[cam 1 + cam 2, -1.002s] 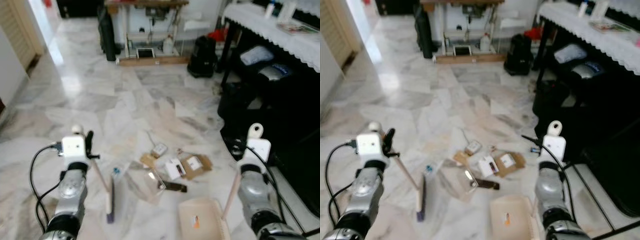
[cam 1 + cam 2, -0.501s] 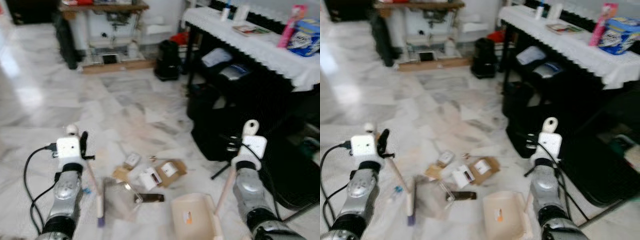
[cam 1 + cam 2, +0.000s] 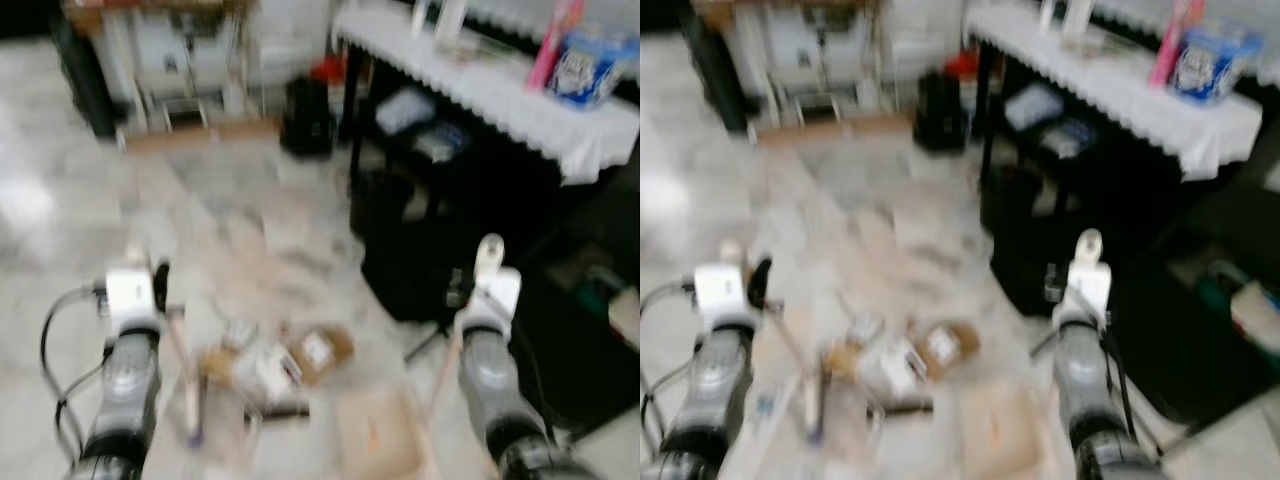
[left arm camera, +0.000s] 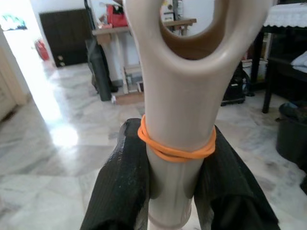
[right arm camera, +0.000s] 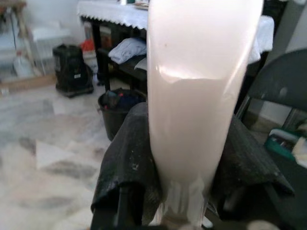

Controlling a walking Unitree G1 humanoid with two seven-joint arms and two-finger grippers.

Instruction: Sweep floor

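My left gripper [image 4: 176, 184] is shut on the beige broom handle [image 4: 180, 96], which has an orange rubber band around it. In the blurred eye views the broom's brush head [image 3: 192, 412] rests on the marble floor beside my left arm. My right gripper [image 5: 184, 179] is shut on the cream dustpan handle [image 5: 201, 91]. The dustpan [image 3: 378, 440] lies flat on the floor by my right arm. Between brush and dustpan lie scattered litter [image 3: 285, 365]: cardboard scraps, small boxes and a clear wrapper.
A black table with a white lace cloth [image 3: 500, 95] stands at the right, with a blue packet [image 3: 585, 70] on top and a dark bin [image 3: 385, 215] under it. A black bag [image 3: 308, 115] and a low shelf [image 3: 180, 55] stand at the back.
The camera has swung right and the picture is now blurred. Both grippers keep their hold; broom and dustpan have shifted relative to the litter.
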